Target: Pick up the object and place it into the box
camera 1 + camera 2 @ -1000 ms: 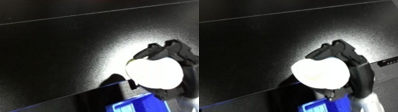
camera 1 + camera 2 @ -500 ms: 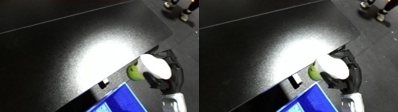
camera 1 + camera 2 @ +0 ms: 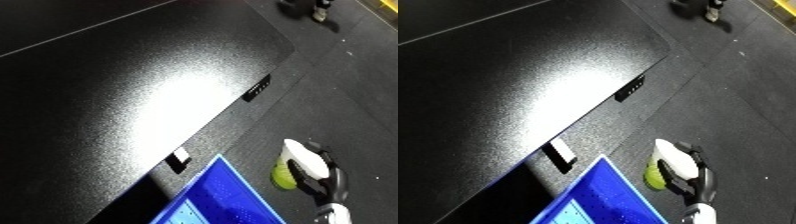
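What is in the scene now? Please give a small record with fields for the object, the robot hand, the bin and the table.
object: white and yellow-green object, held beside the bin, off the table
right robot hand: curled round the object
left robot hand: not in view
bin: blue bin at the lower edge; object not yet inside
table: black table, its edge next to the bin
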Controlling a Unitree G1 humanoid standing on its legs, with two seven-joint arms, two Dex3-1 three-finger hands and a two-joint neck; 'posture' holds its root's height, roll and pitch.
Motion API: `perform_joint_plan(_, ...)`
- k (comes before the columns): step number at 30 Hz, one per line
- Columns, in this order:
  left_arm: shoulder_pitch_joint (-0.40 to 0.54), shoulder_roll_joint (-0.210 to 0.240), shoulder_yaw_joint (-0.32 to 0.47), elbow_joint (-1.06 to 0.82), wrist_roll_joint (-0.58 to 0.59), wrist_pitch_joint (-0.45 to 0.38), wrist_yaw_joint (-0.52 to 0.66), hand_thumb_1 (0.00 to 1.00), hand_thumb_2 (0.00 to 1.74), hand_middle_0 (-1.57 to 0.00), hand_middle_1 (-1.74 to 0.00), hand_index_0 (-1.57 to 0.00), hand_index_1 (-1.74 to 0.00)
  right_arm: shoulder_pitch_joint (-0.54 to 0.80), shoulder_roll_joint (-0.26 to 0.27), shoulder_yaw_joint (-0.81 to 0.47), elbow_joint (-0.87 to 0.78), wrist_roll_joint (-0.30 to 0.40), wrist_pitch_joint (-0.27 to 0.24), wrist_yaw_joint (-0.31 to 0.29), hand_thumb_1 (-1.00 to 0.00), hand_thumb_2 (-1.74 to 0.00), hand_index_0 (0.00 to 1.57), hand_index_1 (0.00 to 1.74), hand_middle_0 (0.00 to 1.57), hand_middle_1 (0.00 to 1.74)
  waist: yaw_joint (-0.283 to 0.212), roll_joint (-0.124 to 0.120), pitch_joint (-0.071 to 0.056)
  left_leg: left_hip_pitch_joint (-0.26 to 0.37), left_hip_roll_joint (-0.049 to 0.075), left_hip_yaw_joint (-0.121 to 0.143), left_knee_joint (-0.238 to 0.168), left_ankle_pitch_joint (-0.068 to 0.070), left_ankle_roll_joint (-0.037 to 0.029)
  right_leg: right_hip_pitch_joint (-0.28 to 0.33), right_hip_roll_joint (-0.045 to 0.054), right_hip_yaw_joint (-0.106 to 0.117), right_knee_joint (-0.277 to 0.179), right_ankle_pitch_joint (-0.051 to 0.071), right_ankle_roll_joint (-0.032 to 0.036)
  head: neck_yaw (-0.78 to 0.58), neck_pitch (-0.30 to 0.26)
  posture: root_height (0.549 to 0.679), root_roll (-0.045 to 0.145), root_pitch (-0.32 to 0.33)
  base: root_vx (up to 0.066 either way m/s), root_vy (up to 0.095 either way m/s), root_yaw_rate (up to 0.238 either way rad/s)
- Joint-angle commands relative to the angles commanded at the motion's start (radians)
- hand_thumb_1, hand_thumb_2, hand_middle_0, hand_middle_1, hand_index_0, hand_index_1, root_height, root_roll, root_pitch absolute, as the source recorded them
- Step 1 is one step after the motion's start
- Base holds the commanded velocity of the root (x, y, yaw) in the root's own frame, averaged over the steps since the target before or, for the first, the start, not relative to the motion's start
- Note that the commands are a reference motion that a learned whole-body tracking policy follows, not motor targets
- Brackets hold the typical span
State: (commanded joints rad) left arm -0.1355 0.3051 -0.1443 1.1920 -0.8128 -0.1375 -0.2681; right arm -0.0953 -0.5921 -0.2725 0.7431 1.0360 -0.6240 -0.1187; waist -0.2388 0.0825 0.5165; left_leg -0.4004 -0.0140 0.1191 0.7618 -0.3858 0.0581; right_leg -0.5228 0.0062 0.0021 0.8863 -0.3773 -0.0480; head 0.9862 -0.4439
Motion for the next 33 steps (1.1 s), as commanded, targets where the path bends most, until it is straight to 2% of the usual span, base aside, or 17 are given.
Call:
perform_joint_plan(5, -0.010, -0.006, -0.013, -0.001, 0.007, 0.008, 0.010, 0.00, 0.00, 0.00, 0.00, 0.00, 0.00, -0.030, -0.003, 0.061, 0.094, -0.067, 0.088, 0.023, -0.95, -1.65, 1.49, 1.65, 1.49, 1.65, 0.011, 0.007, -0.007, -0.008, -0.008, -0.008, 0.005, 0.002, 0.0031, -0.003, 0.0024, -0.001, 0.000, 0.002, -0.0034, 0.048, -0.033, 0.623, 0.071, 0.035, -0.003, -0.016, 0.034)
perform_joint_plan(13, -0.029, -0.010, -0.039, 0.011, 0.016, 0.020, 0.018, 0.00, 0.00, 0.00, 0.00, 0.00, 0.00, -0.087, -0.012, 0.141, 0.234, -0.148, 0.221, 0.105, -0.95, -1.65, 1.49, 1.65, 1.49, 1.65, 0.033, 0.018, -0.018, -0.022, -0.017, -0.022, 0.016, 0.006, 0.0066, -0.008, 0.0032, -0.006, 0.008, 0.003, -0.0059, 0.090, -0.081, 0.622, 0.071, 0.035, 0.000, -0.022, 0.057)
perform_joint_plan(18, -0.034, -0.005, -0.046, 0.020, 0.024, 0.027, 0.015, 0.00, 0.00, 0.00, 0.00, 0.00, 0.00, -0.104, -0.006, 0.180, 0.303, -0.172, 0.277, 0.168, -0.70, -1.22, 1.10, 1.22, 1.10, 1.22, 0.046, 0.023, -0.022, -0.027, -0.019, -0.026, 0.019, 0.009, 0.0043, -0.009, -0.0005, -0.010, 0.012, 0.002, -0.0060, 0.106, -0.113, 0.621, 0.071, 0.033, 0.008, -0.024, 0.063)
perform_joint_plan(25, -0.034, 0.002, -0.058, 0.025, 0.037, 0.036, 0.007, 0.00, 0.00, 0.00, 0.00, 0.00, 0.00, -0.122, 0.002, 0.223, 0.354, -0.216, 0.301, 0.210, -0.35, -0.61, 0.55, 0.61, 0.55, 0.61, 0.061, 0.027, -0.030, -0.030, -0.019, -0.030, 0.023, 0.012, 0.0007, -0.006, -0.0070, -0.015, 0.016, 0.001, -0.0051, 0.121, -0.166, 0.621, 0.072, 0.030, 0.016, -0.024, 0.059)
perform_joint_plan(32, -0.032, 0.006, -0.063, 0.029, 0.045, 0.035, -0.004, 0.00, 0.00, 0.00, 0.00, 0.00, 0.00, -0.130, 0.012, 0.239, 0.366, -0.210, 0.334, 0.245, 0.00, 0.00, 0.00, 0.00, 0.00, 0.00, 0.070, 0.026, -0.037, -0.026, -0.019, -0.033, 0.015, 0.018, -0.0031, -0.001, -0.0100, -0.017, 0.013, 0.000, -0.0040, 0.122, -0.197, 0.622, 0.072, 0.030, 0.017, -0.013, 0.036)
perform_joint_plan(33, -0.031, 0.007, -0.063, 0.031, 0.047, 0.035, -0.005, 0.00, 0.00, 0.00, 0.00, 0.00, 0.00, -0.131, 0.013, 0.241, 0.368, -0.211, 0.337, 0.247, 0.00, 0.00, 0.00, 0.00, 0.00, 0.00, 0.072, 0.026, -0.038, -0.025, -0.019, -0.034, 0.015, 0.019, -0.0032, 0.000, -0.0103, -0.018, 0.013, 0.000, -0.0040, 0.122, -0.200, 0.622, 0.072, 0.029, 0.012, -0.012, 0.031)
